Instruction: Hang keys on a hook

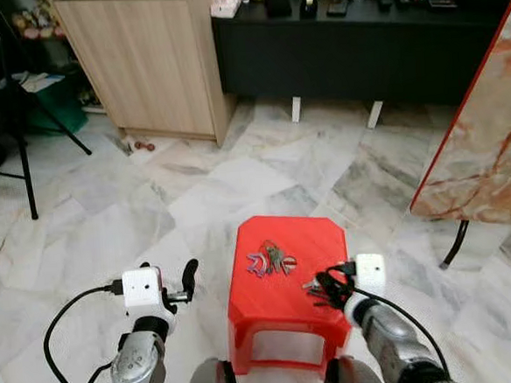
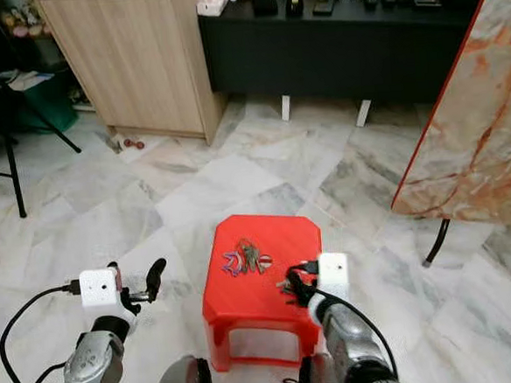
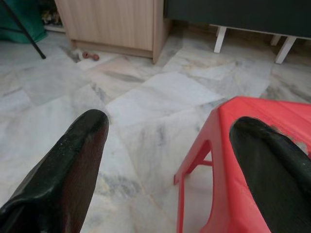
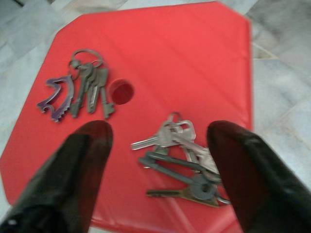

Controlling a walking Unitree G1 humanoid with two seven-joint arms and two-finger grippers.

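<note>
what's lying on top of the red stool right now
Two key bunches lie on the red stool: one with a purple tag near its centre hole, another between the open right gripper fingers. Its far edge is visible.

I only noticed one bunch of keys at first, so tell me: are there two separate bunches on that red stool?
Yes, the right wrist view shows one bunch with a purple charm and a second bunch lying apart on the red stool.

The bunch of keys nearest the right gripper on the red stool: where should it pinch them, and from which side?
Probably from above, at the heads where the keys gather on their ring. They lie flat and fanned on the red stool, so the blades offer little to pinch. The right gripper hangs open, straddling the bunch; lowering and closing there seems the simplest grasp. The other bunch lies apart.
</note>
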